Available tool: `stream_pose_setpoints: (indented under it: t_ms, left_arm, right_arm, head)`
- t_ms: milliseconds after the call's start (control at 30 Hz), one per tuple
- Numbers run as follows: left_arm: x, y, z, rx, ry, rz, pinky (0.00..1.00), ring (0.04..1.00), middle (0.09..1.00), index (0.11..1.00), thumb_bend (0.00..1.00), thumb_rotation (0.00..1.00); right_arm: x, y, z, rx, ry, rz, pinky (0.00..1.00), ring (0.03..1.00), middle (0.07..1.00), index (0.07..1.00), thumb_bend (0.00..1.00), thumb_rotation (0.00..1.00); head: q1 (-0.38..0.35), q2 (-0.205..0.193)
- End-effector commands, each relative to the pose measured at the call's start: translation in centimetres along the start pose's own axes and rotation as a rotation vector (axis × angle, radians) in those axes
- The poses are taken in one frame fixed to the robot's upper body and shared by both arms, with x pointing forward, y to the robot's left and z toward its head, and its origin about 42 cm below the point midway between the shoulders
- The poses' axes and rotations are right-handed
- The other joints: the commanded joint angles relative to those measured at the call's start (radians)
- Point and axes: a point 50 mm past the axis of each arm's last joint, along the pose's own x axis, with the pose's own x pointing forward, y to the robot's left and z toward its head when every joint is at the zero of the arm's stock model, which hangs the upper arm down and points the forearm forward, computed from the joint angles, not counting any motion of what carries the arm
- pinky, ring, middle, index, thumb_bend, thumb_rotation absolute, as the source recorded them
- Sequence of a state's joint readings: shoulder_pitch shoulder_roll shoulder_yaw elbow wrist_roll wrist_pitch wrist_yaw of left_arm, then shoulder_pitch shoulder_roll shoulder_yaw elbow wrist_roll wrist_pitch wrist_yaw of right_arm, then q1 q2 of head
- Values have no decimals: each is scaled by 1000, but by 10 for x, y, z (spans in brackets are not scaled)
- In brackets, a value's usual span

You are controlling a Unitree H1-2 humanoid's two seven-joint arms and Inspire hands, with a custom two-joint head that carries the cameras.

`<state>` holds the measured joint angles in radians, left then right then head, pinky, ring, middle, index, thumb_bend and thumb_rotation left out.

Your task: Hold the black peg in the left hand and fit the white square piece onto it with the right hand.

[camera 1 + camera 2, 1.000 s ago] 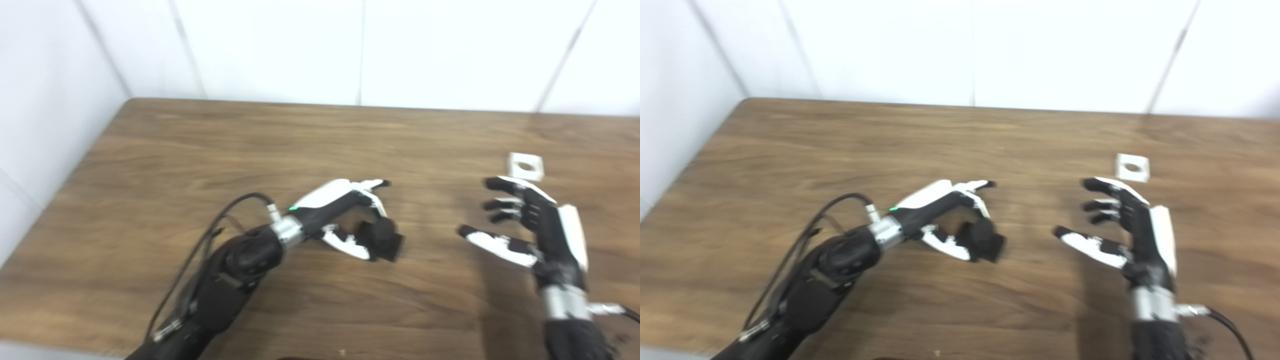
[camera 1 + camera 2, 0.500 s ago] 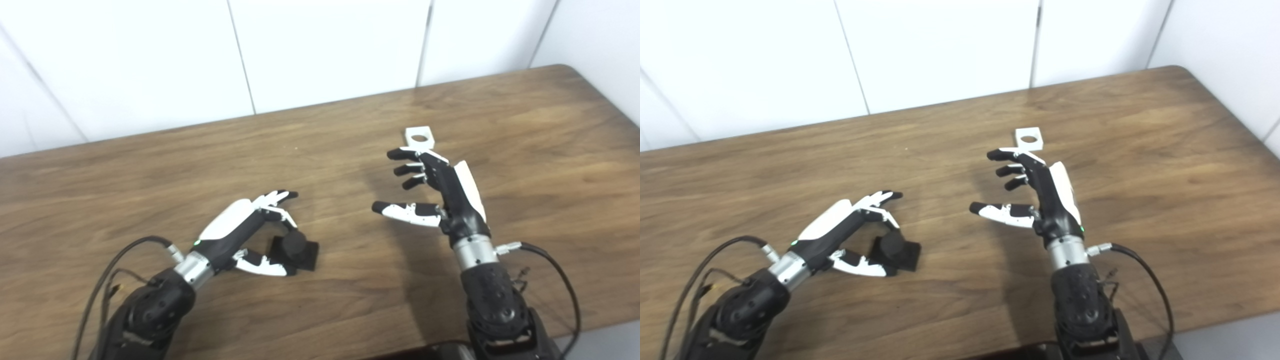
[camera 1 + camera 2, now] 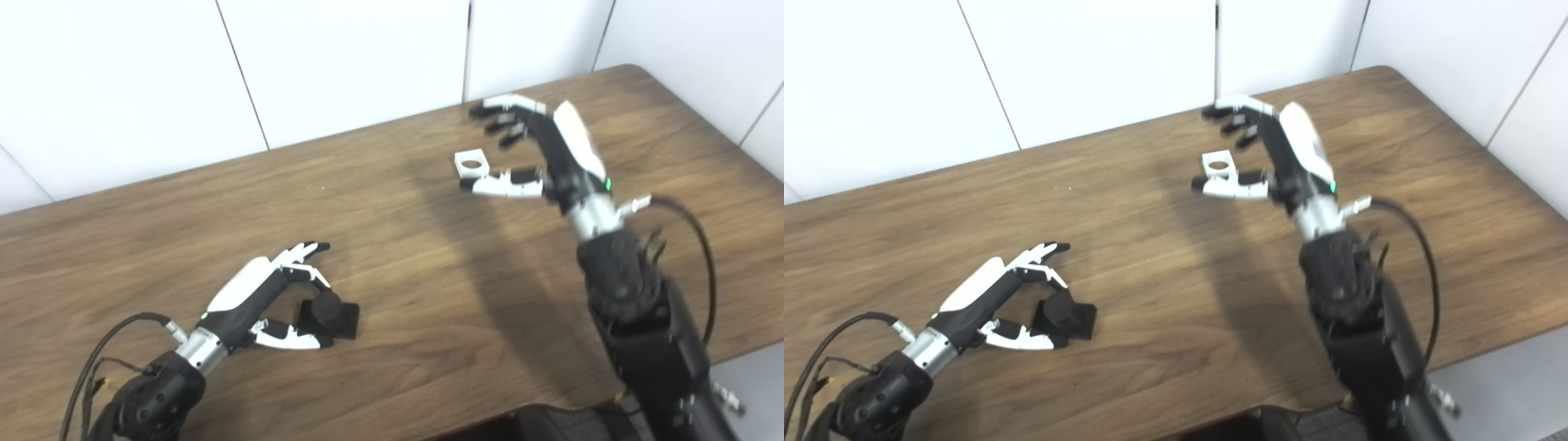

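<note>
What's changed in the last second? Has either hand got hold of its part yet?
The right hand has reached forward over the white square piece, open, not gripping. The left hand stays curled around the black peg, which still rests on the table. The camera shifted too.

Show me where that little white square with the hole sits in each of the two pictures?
Left eye view: white square piece, right of centre, upper part, flat on the table, inside the right hand's open span.
Right eye view: same piece, just right of centre.
Shared landmark: the right hand's thumb, just below the piece in both pictures.
</note>
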<state>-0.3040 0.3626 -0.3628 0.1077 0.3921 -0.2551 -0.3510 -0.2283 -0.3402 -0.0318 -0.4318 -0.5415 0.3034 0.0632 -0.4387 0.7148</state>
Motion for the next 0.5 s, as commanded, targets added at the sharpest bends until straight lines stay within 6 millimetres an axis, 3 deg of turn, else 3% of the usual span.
stream_pose_setpoints:
  t_ms: [0,300,467]
  left_arm:
    - [-14,6,-17,45,60,-32,1000,1000,961,491,523,65]
    - [-16,4,-19,39,66,-40,1000,1000,961,491,523,67]
    - [-18,6,-18,34,70,-38,1000,1000,961,491,522,66]
  right_arm:
    - [23,-16,6,-101,-38,-7,593,722,756,680,662,51]
    - [80,-38,-9,-307,18,109,648,845,869,717,741,138]
    - [108,-43,-16,-380,53,184,636,853,880,731,740,98]
  head:
    - [-1,2]
    - [4,-11]
    - [3,-12]
